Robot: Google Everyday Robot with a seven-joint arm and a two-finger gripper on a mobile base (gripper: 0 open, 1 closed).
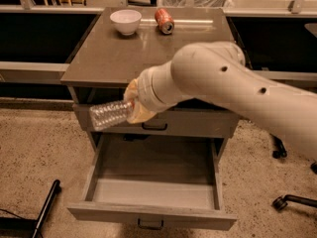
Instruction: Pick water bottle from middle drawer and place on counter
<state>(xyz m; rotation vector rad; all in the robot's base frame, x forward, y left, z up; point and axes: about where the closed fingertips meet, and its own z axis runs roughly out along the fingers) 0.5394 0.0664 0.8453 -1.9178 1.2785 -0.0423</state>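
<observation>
The water bottle (110, 114) is held on its side at left centre of the frame, gripped at one end by the end effector (134, 104), which is closed around it. It is carried clear of the open middle drawer (148, 216) but sits below the counter (124, 58) edge, so more lift is judged necessary before it can be placed.

We find no legible text, label or number: none on the water bottle (110, 115) clasped in the gripper (131, 108) over the middle drawer (148, 215), none on the red can (164, 21) well beyond the fingers (141, 116).
</observation>
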